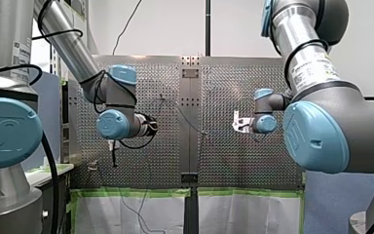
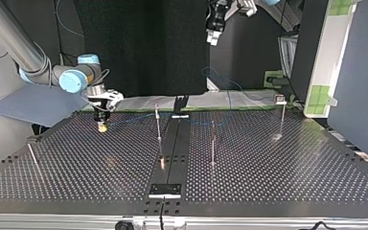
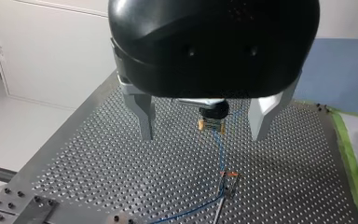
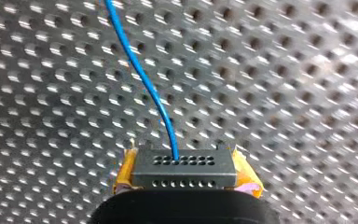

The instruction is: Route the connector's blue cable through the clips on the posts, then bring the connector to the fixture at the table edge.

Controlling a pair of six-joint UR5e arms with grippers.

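Yellow pads of our right gripper pinch the connector at its two short ends, so its long axis lies across the gripper, from pad to pad. We hold it low over the perforated table, which fills the wrist view just ahead of the pads. From one hole in the connector's holed face the blue cable leaves and runs on ahead of the gripper, curving a little to one side.

Seen from our left wrist, that cable leads away from the right gripper to the nearest post and meets it at the clip, then trails on past the post across the table. Whether the cable is seated in the clip or only lying against it, we cannot tell.

Our left gripper hangs high above the table, well apart from the connector, its metal fingers spread wide with nothing between them. The right gripper and the connector sit ahead of it and below it.

We judge that the coming move turns on this line: the cable stretches from the right gripper toward the post, and the right arm, which carries the connector, is by far the nearer of the two. Any pull should follow the cable's run, so as not to drag it off the clip.
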